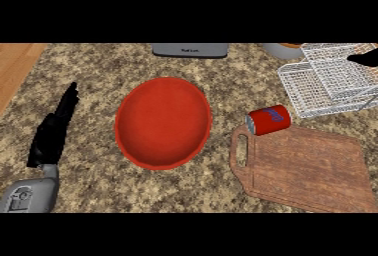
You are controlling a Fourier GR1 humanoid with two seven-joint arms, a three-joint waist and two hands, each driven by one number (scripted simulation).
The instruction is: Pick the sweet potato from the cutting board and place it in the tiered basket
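sweet potato: can't spot it anywhere tbh. it's not on the cutting board (306, 167), whose top shows only bare wood.
tiered basket (325, 85): white wire thing just up and right of the board, at the view's right edge. nothing orange visible through the wires from here.
right hand (365, 58): only a dark bit of it pokes in at the right edge, over the basket's upper tier. can't tell if the fingers are apart or clamped on anything.
step, my guess: board has no potato and the hand's at the basket, so this looks like the placing end of the job, either lowering the potato in or right after. can't confirm since the potato is hidden.
next move, my guess: if it's holding the potato, let go inside the wire tray and lift clear of the rim and the upper tier without snagging.
left hand (53, 131): far left of the board, fingers straight and relaxed, holding nothing, resting over the table (81, 70).
red can (268, 120): lying on its side at the board's upper left corner, between board and basket, near the basket's front edge.
red bowl (163, 122): big oval, left of the board, well out of the way.
grey appliance (190, 50): up at the table's far edge, above the bowl. not a factor.
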